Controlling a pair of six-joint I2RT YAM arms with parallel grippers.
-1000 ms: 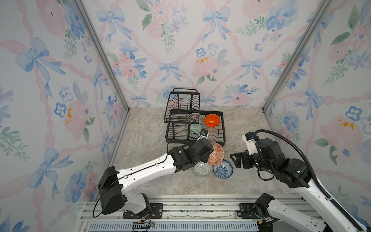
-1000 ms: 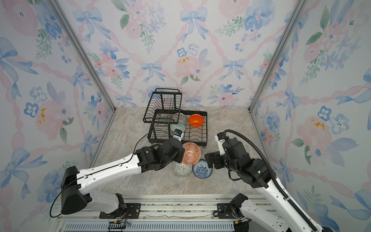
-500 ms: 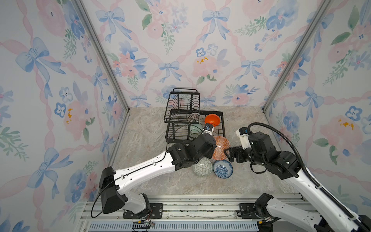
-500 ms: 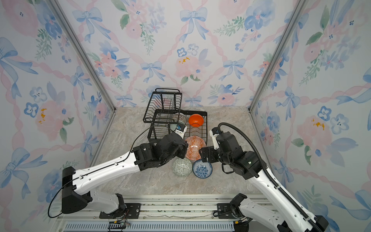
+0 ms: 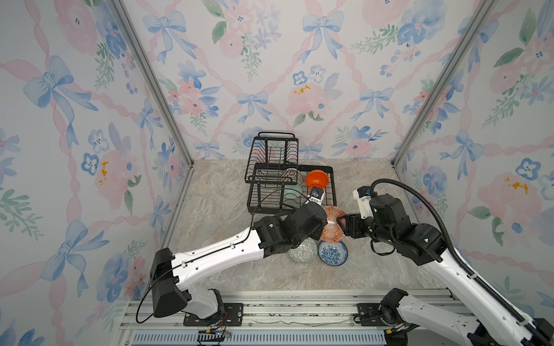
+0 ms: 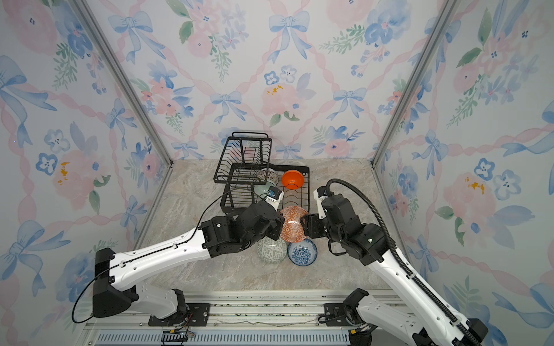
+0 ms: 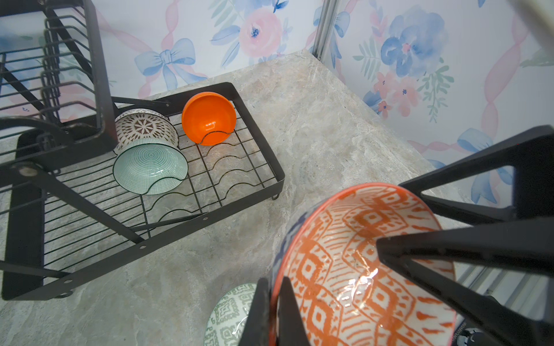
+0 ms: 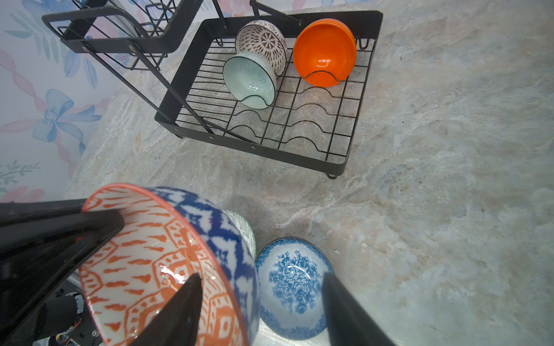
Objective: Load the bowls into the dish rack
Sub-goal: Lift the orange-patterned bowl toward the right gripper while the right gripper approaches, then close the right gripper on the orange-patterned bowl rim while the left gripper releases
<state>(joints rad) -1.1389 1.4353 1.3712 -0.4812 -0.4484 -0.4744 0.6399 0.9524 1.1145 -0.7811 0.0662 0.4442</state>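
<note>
My left gripper (image 7: 271, 299) is shut on the near rim of the orange-white geometric bowl (image 5: 332, 229), holding it tilted above the table in front of the dish rack (image 5: 331, 171). My right gripper (image 8: 260, 278) is open and straddles the opposite rim, one finger inside the bowl (image 8: 156, 254) and one outside, apart from its wall. On the table below sit the grey-green patterned bowl (image 5: 302, 254) and the blue-white floral bowl (image 8: 292, 284). In the rack's lower tray stand the plain orange bowl (image 7: 209, 118), the pale mint bowl (image 7: 150, 167) and the brown lattice bowl (image 7: 144, 127).
The rack's raised upper basket (image 5: 274, 155) stands at its left, near the back wall. Several wire slots (image 8: 311, 119) at the front of the lower tray hold nothing. Floral walls close in the marble table (image 5: 215, 215) on three sides.
My right gripper has swung left onto the far rim of the orange-white bowl, and its jaws have narrowed. My left gripper has carried that bowl slightly right and toward the rack.
</note>
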